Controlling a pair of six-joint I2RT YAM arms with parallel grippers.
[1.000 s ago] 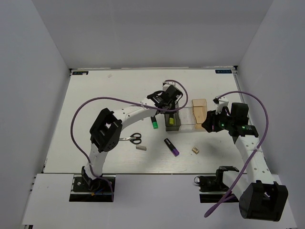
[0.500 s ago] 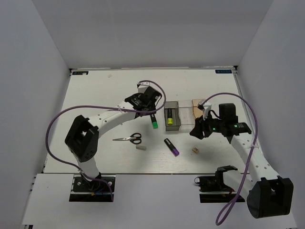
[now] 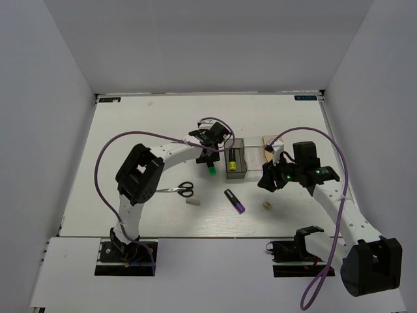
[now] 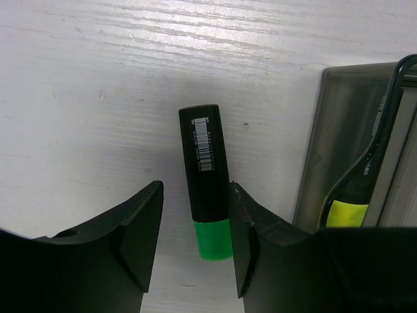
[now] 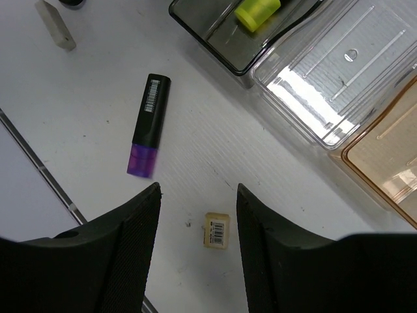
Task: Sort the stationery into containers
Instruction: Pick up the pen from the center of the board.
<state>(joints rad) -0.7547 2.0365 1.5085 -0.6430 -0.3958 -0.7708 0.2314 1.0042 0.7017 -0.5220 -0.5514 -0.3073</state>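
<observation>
The green-ended highlighter (image 4: 208, 189) lies on the table just left of the dark box (image 4: 339, 130). My left gripper (image 4: 195, 241) is open and straddles it, the right finger close against its body; in the top view this gripper (image 3: 210, 156) sits over the highlighter (image 3: 211, 170). The yellow-ended highlighter (image 3: 232, 164) lies in the dark box (image 3: 242, 171). My right gripper (image 5: 197, 215) is open high above the table, near the tan cube (image 5: 216, 229). The purple-ended highlighter (image 5: 148, 124), scissors (image 3: 180, 190) and grey block (image 3: 193, 202) lie on the table.
The clear box (image 5: 326, 72) and tan-orange box (image 5: 391, 156) adjoin the dark one and look empty; my right arm partly covers them in the top view. Purple cables loop over both arms. White walls enclose the table.
My left gripper left the dark box, swung left, then came down around the green highlighter. My right gripper moved left and forward from the boxes to near the tan cube.
</observation>
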